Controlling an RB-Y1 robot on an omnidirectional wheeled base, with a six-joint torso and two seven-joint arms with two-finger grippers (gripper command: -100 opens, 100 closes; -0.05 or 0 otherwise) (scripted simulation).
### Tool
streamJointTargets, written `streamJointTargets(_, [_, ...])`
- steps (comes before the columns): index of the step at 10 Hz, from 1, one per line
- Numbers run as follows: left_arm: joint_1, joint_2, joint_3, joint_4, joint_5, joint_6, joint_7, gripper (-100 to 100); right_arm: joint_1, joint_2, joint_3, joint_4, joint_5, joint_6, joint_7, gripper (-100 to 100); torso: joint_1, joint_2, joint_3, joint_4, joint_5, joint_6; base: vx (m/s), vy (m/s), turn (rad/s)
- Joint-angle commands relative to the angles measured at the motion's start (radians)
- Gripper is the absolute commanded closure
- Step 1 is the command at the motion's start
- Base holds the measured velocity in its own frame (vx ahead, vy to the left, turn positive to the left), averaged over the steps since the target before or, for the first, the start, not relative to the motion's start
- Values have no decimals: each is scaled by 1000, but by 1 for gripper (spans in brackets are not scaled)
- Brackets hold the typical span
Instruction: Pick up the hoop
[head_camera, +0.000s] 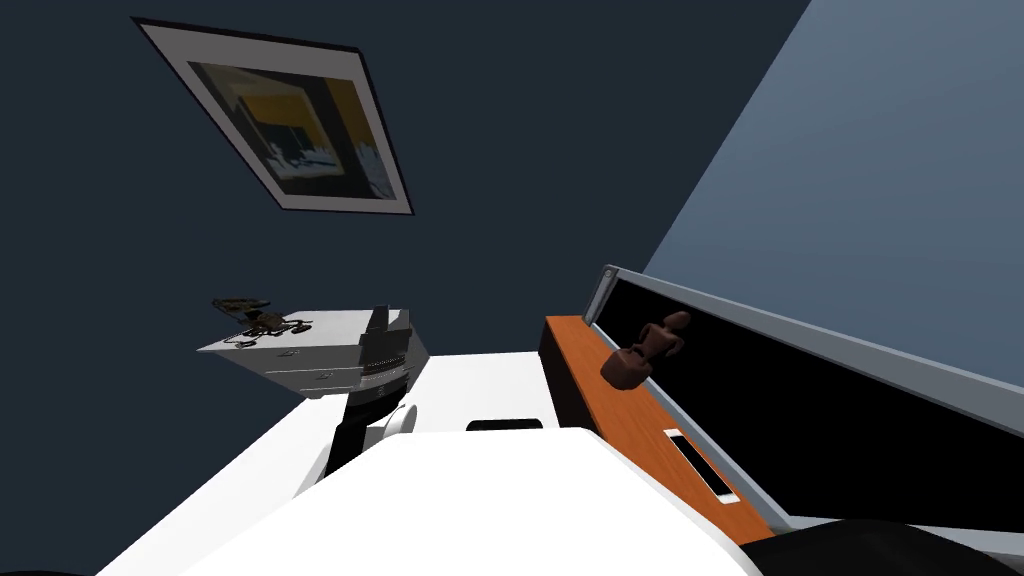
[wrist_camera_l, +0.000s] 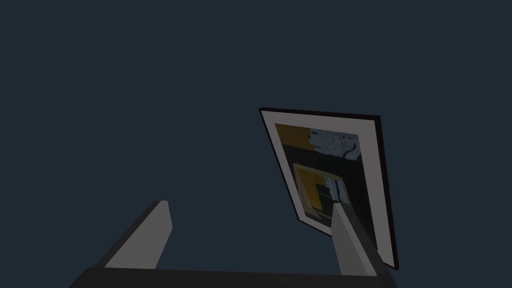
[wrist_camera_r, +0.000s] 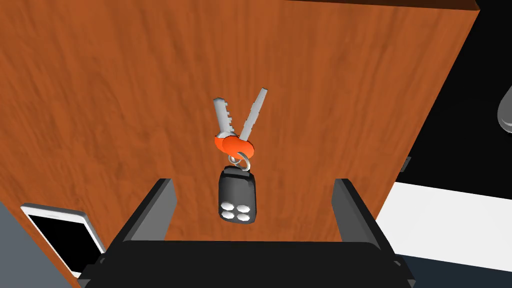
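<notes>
A small metal hoop (wrist_camera_r: 243, 161) lies on an orange-brown wooden top (wrist_camera_r: 100, 100). It links two silver keys (wrist_camera_r: 239, 117) with orange heads to a black fob (wrist_camera_r: 238, 198) with several white buttons. My right gripper (wrist_camera_r: 254, 181) hovers over the bunch, open, its fingers (wrist_camera_r: 159, 205) either side of the fob and not touching it. My left gripper (wrist_camera_l: 250, 204) is open and holds nothing. The left arm (head_camera: 372, 390) stands raised in front of a grey drawer cabinet in the head view.
A white-edged phone (wrist_camera_r: 65, 232) lies on the wooden top beside the right gripper. In the head view the long wooden top (head_camera: 590, 360) carries a brown figurine (head_camera: 645, 350) and the phone (head_camera: 700, 463). The grey cabinet (head_camera: 310, 355) holds small dark items.
</notes>
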Motion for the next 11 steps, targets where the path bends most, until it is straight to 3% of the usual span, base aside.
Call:
streamJointTargets(1, [0, 0, 0, 0, 0, 0, 0, 0, -25, 32, 9, 50, 0, -37, 8, -100, 0, 0, 0, 0, 0, 0, 118, -50, 23])
streamJointTargets(4, [0, 0, 0, 0, 0, 0, 0, 0, -31, 41, 7, 91, 1, -42, 11, -100, 5, 11, 6, 2, 1, 1, 14, -4, -1])
streamJointTargets(5, [0, 0, 0, 0, 0, 0, 0, 0, -32, 42, 7, 98, 1, -48, 13, 0, 5, 12, 7, 3, 1, 1, 0, 0, 0])
streamJointTargets(6, [0, 0, 0, 0, 0, 0, 0, 0, -28, 64, -22, 117, 18, -52, 7, -100, 5, 12, 7, 3, 1, 1, -28, -7, 160])
streamJointTargets(11, [-1, 0, 0, 0, 0, 0, 0, 0, -5, 171, -163, 219, 102, -74, -22, -100, 4, 18, 10, 4, 0, 0, -78, -22, 246])
